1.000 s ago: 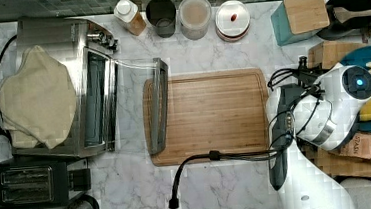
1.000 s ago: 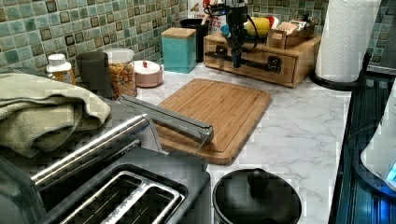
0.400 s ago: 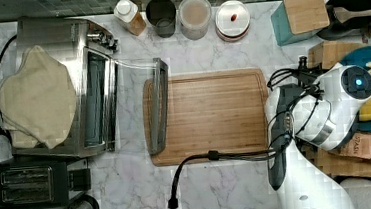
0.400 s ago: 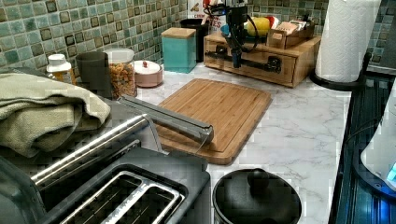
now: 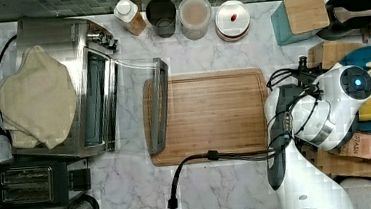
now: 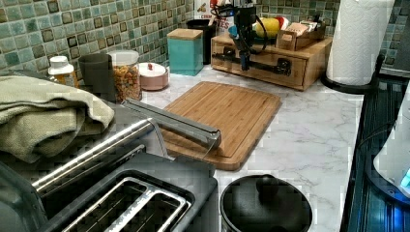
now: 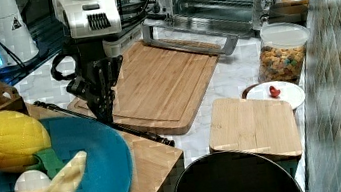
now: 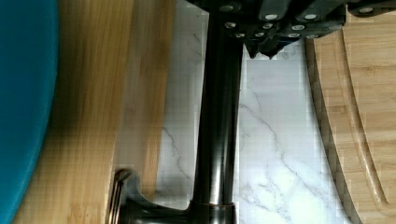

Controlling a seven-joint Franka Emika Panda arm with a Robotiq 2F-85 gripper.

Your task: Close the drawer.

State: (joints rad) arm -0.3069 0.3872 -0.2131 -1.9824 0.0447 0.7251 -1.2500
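1. Where the arm hangs over the marble surface [image 6: 309, 130], its fingers [image 7: 104, 103] point down, pressed together, beside the drawer's dark bar handle [image 8: 219, 121].
2. Behind them, the wooden drawer [image 6: 263, 63] sits nearly flush in its stand.
3. Opposite lies the cutting board [image 5: 214, 114].

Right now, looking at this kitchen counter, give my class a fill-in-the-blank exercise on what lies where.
1. The striped bamboo cutting board lies on the white ___ countertop.
2. The steel toaster oven's glass door is ___.
3. The black gripper is at the light brown wooden drawer's dark bar ___.
4. The teal box has a ___ lid.

Missing words: marble; open; handle; wooden.
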